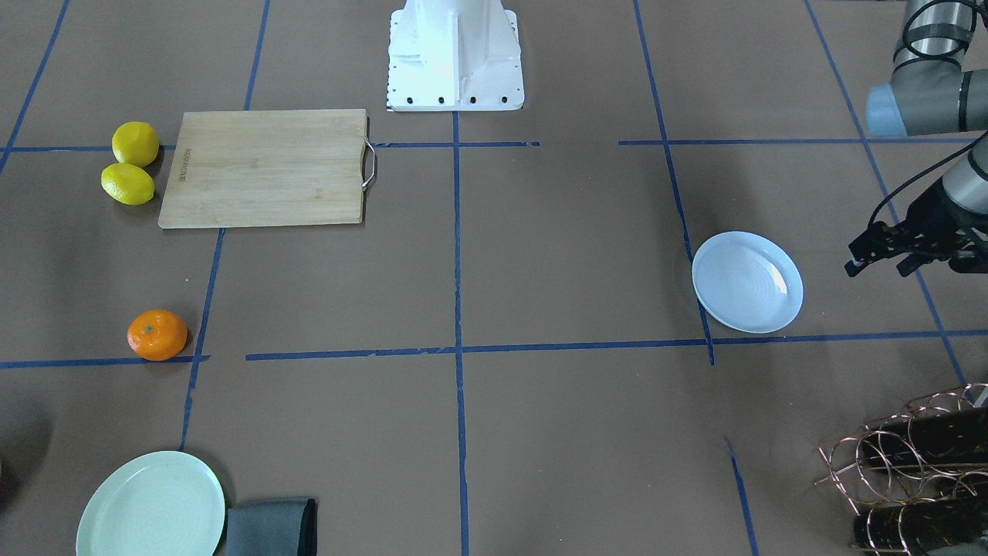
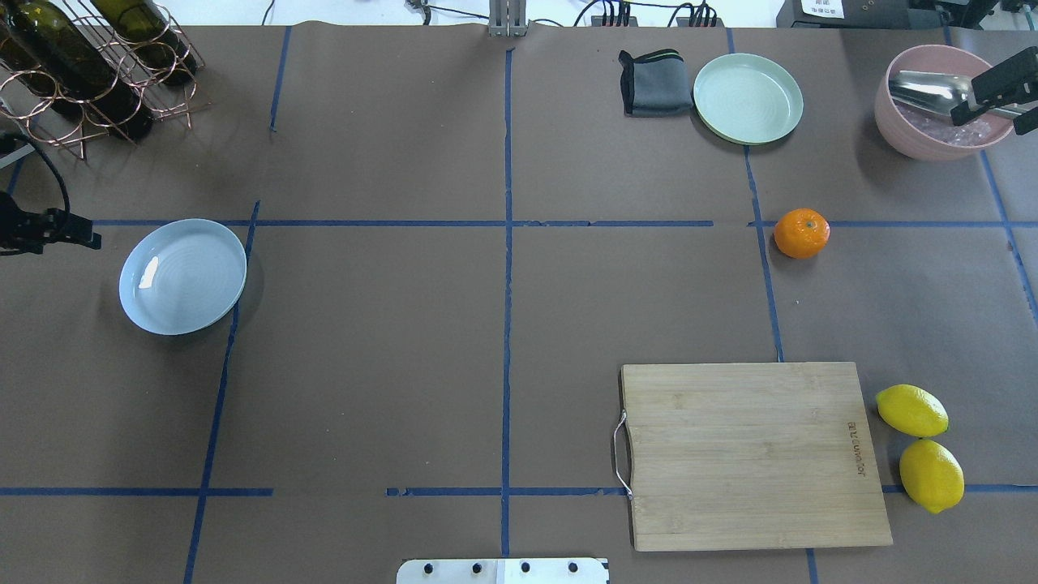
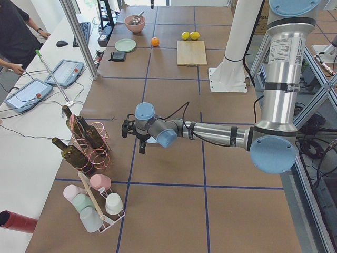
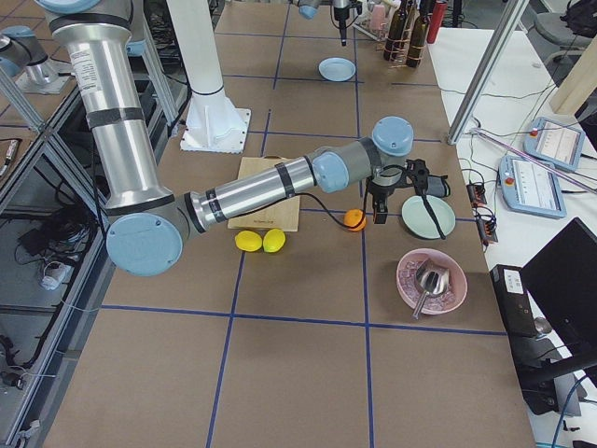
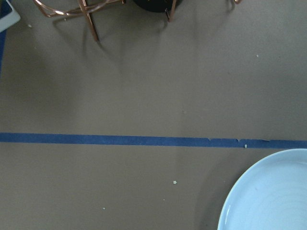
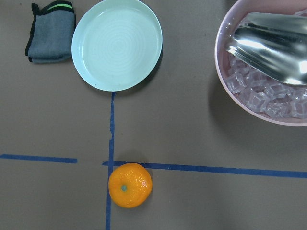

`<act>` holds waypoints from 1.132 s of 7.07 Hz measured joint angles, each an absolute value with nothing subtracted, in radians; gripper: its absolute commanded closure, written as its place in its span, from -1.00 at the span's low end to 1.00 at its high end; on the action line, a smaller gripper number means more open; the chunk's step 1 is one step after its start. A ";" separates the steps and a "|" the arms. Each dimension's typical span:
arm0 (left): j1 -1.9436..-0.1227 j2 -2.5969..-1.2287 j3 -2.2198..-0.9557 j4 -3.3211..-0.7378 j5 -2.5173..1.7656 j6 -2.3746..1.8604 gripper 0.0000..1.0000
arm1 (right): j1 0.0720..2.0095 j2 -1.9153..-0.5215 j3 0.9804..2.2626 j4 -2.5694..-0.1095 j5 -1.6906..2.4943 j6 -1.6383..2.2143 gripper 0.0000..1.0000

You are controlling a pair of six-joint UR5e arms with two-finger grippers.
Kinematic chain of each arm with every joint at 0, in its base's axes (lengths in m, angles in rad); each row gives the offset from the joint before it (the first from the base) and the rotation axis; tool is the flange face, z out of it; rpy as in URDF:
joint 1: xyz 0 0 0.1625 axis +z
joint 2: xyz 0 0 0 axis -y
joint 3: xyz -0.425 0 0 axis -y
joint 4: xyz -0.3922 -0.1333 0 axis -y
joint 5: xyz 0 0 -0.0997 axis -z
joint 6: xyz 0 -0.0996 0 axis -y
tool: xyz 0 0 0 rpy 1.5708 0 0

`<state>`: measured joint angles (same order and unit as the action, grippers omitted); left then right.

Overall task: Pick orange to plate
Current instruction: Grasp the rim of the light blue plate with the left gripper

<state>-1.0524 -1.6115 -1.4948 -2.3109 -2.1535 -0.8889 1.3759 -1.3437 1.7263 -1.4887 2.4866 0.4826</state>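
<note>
The orange (image 2: 801,234) rests on the brown table by a blue tape crossing, right of centre in the overhead view. The right wrist view shows the orange (image 6: 130,185) low in frame, stem dimple up. My right gripper (image 2: 999,104) hangs open and empty in the air near it; in the exterior right view the orange (image 4: 354,220) lies just beside its fingers. The pale bluish-white plate (image 2: 182,276) is empty at the far left. My left gripper (image 1: 878,268) hovers open beside the plate (image 1: 747,282), holding nothing.
Near the orange are a mint-green plate (image 2: 748,98), a folded grey cloth (image 2: 655,83) and a pink bowl (image 2: 896,130) of ice with a metal scoop. A wooden cutting board (image 2: 750,454) and two lemons (image 2: 911,410) lie closer to the robot. A wine rack (image 2: 89,65) stands beyond the bluish plate.
</note>
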 measured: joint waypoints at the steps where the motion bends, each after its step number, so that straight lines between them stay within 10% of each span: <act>1: -1.009 -1.616 -1.472 -2.354 -2.117 -0.954 -0.65 | 1.370 -1.342 1.727 -1.458 2.487 0.526 -1.00; 6: -0.943 -1.640 -1.460 -2.378 -2.091 -1.004 -0.25 | 1.365 -1.338 1.731 -1.440 2.487 0.557 -1.00; 8: -0.930 -1.641 -1.459 -2.378 -2.091 -1.003 0.53 | 1.365 -1.339 1.734 -1.440 2.487 0.558 -1.00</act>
<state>-0.9301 -1.6412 -1.4591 -2.3777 -2.0911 -1.0033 1.3652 -1.3390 1.7342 -1.4403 2.4866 0.5579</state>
